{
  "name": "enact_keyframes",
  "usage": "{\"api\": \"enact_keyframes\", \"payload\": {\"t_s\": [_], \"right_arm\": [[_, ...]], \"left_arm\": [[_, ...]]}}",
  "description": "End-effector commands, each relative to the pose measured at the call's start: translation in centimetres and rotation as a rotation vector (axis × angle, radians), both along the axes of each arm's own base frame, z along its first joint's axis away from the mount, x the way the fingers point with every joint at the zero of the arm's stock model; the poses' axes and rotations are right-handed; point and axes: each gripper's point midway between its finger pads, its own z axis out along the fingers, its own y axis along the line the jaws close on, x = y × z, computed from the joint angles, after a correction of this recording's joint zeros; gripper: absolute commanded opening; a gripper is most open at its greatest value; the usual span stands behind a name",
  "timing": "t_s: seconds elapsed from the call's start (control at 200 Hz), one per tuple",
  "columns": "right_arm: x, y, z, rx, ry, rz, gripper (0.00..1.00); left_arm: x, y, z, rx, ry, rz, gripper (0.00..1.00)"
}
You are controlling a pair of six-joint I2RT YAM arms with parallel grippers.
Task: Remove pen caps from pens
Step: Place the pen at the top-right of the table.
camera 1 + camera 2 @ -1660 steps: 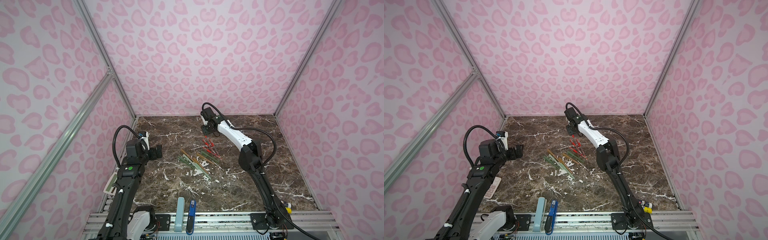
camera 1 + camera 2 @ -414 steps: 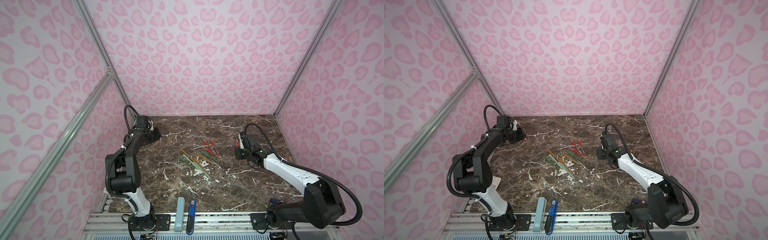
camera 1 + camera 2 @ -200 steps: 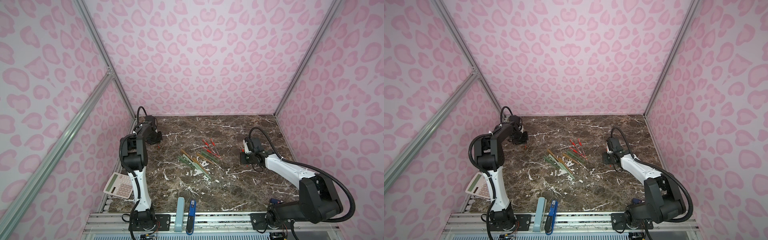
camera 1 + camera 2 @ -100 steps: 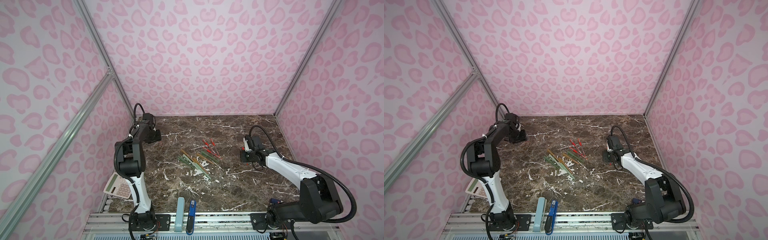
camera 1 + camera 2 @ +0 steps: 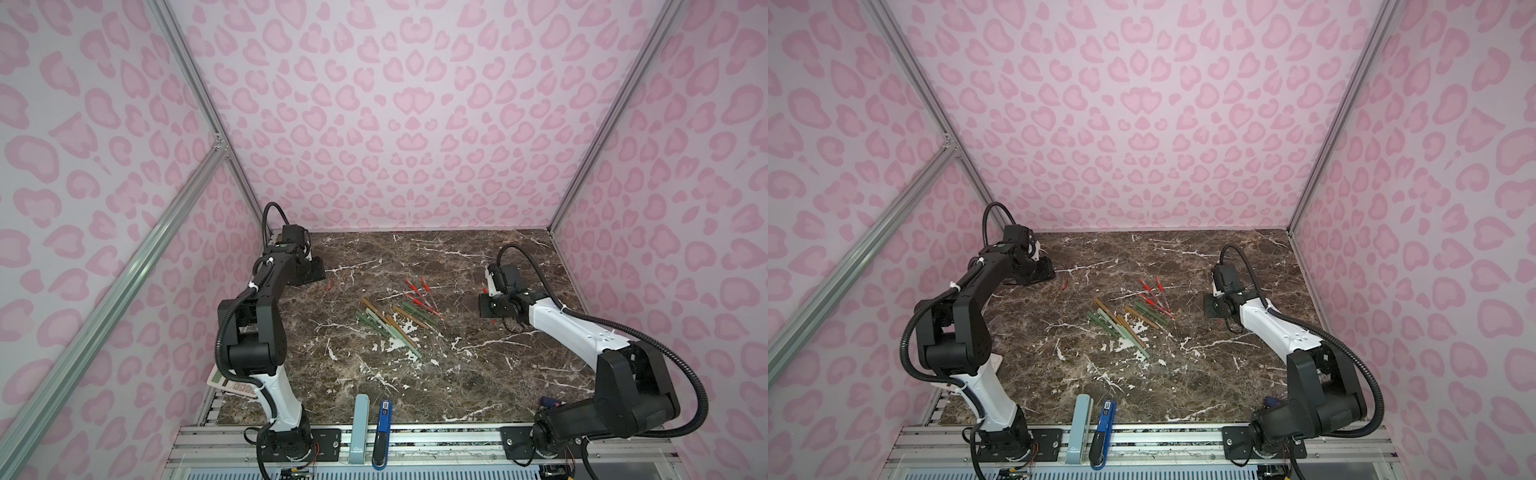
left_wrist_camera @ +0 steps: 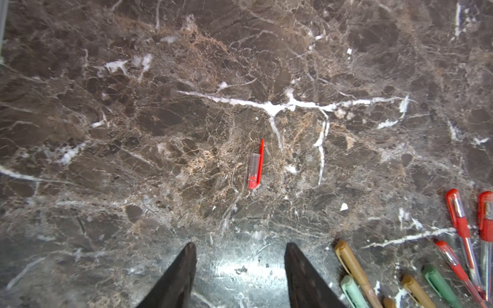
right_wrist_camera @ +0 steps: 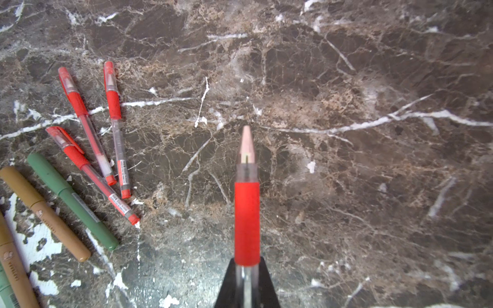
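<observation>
Two red pens [image 7: 114, 106] bear white printed labels [image 7: 123, 172] — text unreadable.

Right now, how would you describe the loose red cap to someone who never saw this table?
On the brown marble table, find the pile of pens in the middle. Apart from it, toward the left arm, one red cap lies alone. It is far shorter than any pen, part clear, with a thin red clip.
</observation>
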Motion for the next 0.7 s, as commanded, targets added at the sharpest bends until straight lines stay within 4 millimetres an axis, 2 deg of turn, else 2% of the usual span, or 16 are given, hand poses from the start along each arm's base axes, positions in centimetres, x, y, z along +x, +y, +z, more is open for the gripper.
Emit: {"api": "enact_keyframes", "payload": {"t_s": [0.0,0.03,0.04,0.085,0.245,0.385,0.41,0.495,0.69], "right_arm": [[0.6,-0.5,-0.3,-0.036,0.011,0.001,0.0],[1.0,-0.5,-0.4,-0.037,0.011,0.002,0.0],[1.1,-0.5,-0.5,-0.037,0.012,0.001,0.0],[1.7,-0.5,-0.9,-0.037,0.019,-0.001,0.0],[4.1,-0.3,-2.5,-0.069,0.064,0.01,0.0],[6.3,-0.3,-3.9,-0.079,0.081,0.005,0.01],[6.5,-0.2,-4.3,-0.079,0.091,0.006,0.02],[7.3,0.0,-5.4,-0.085,0.114,0.013,0.05],[8.9,0.7,-7.5,-0.074,0.151,0.014,0.09]], "left_arm": [[-0.8,-1.3,2.3,0.0,-0.089,-0.053,0.65],[-1.2,-1.7,3.4,0.001,-0.125,-0.068,0.68],[-1.7,-1.8,2.9,0.0,-0.117,-0.073,0.68],[-2.8,-2.2,3.4,-0.009,-0.145,-0.086,0.73],[-6.7,-3.0,6.6,-0.023,-0.314,-0.133,0.9],[-9.9,-3.9,7.7,-0.045,-0.445,-0.182,0.96],[-10.4,-4.1,7.7,-0.061,-0.456,-0.202,1.0],[-10.9,-3.8,7.8,-0.101,-0.469,-0.196,0.98],[-10.5,-1.9,8.8,-0.108,-0.515,-0.132,0.98]]}}
